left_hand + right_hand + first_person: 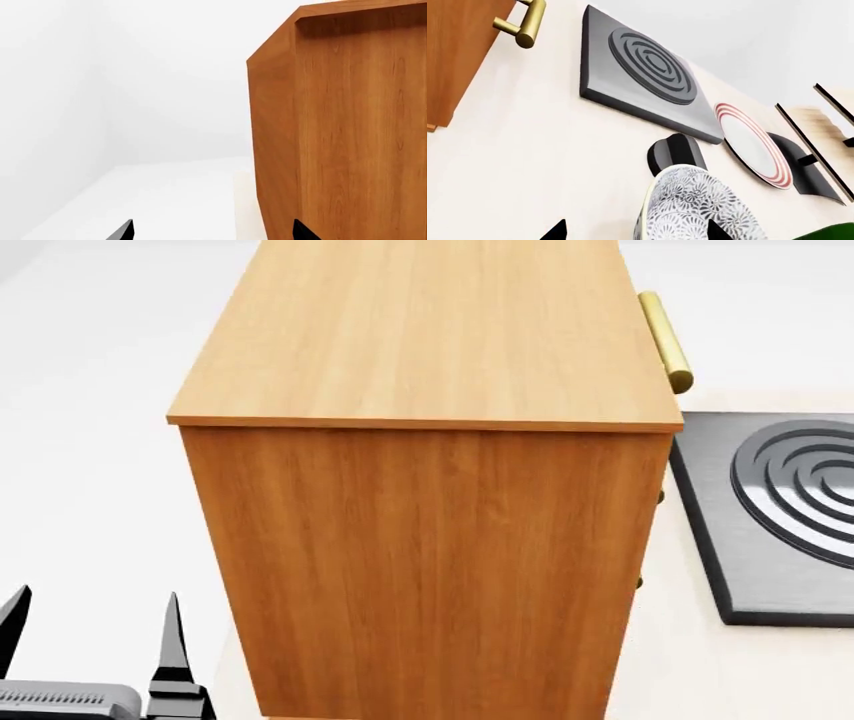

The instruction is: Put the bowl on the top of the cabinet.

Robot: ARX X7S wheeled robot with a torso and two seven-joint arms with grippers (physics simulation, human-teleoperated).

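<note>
While the left wrist view takes in only the cabinet [340, 125], seen as a tall orange-brown side panel against white walls, the two dark fingertips of the left gripper [212, 231] at the frame's edge stand well apart with nothing between them, so that arm has no part in the carrying at present. From the head view, the cabinet's top [427, 330] is a bare wood surface with a brass handle [665, 340] along its right side and a grey hob plate [787, 510] just beyond; the bowl does not show here at all, and the left gripper [91, 625] waits low beside the cabinet, its fingers spread. Through the right wrist view, the bowl [700, 210] with its dark leaf pattern sits close under the camera on the pale counter, near the hob plate [647, 75] and a red-striped plate [754, 145]. The right gripper [635, 231] shows two dark tips on either side of the bowl's near edge, apart; whether they touch it I cannot tell. By my judgement the task is barely begun: grasp, lift and placement all remain.
</note>
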